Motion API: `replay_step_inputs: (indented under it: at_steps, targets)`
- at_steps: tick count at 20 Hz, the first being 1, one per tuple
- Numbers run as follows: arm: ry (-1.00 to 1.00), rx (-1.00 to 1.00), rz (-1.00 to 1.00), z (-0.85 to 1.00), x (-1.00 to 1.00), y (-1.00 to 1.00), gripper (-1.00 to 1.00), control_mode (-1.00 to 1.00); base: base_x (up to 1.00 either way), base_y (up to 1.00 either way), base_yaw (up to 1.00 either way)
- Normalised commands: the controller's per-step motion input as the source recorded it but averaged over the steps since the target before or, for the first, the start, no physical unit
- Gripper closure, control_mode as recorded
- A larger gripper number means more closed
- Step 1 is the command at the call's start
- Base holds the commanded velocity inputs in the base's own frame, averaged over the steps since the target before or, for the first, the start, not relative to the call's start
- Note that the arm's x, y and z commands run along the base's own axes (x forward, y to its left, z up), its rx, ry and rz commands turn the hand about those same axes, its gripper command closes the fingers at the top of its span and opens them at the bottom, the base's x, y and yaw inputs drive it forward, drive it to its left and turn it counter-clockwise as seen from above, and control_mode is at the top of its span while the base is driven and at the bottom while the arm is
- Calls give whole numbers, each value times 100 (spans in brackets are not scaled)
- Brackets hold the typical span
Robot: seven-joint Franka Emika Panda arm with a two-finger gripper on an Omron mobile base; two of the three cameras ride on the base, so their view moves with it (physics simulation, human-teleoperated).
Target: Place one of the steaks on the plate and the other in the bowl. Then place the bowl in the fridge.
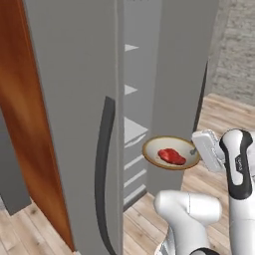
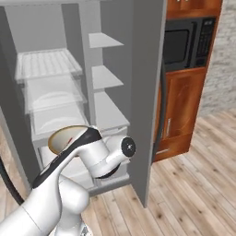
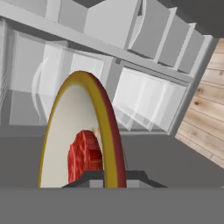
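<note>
We see the hand (image 1: pixel 198 150) clenched on the rim of the bowl (image 1: pixel 171 152), gripping it at the edge nearest the arm and holding it in the air in front of the open fridge (image 1: pixel 79 99). In the left base view the bowl sits roughly level, well above the wooden floor (image 1: pixel 224 119), just beside the front edge of the fridge's inner wall and about level with its lower shelves. One steak (image 1: pixel 172 156), the deep red one, lies inside the bowl near its middle.

From the right base view we find the bowl (image 2: pixel 62 137) partly hidden behind the arm's dark-striped link, and it hangs before the lower pale translucent shelves (image 2: pixel 48 64) of the fridge (image 2: pixel 147 69), whose door stands wide open. A microwave (image 2: pixel 186 44) sits in the brown wooden cabinets (image 2: pixel 182 106) to the right of the fridge.

In the hand view we look along the bowl (image 3: pixel 107 127) edge-on: its yellowish rim runs up from between the fingertips (image 3: pixel 85 177), with the red steak (image 3: pixel 85 155) against the pale inside. Beyond it are the clear drawers and shelves.
</note>
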Motion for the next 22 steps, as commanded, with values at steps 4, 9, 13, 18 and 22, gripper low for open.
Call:
replay_step_inputs:
  at_steps: [4,9,13,18,22]
  targets:
    - [0,0,0,0,0,0,100,100,100,-48,0]
    - [0,0,0,0,0,0,100,100,66,-38,14]
    - [0,0,0,0,0,0,100,100,4,-46,44]
    - [0,0,0,0,0,0,100,100,-5,-11,47]
    - [0,0,0,0,0,0,100,100,0,-37,42]
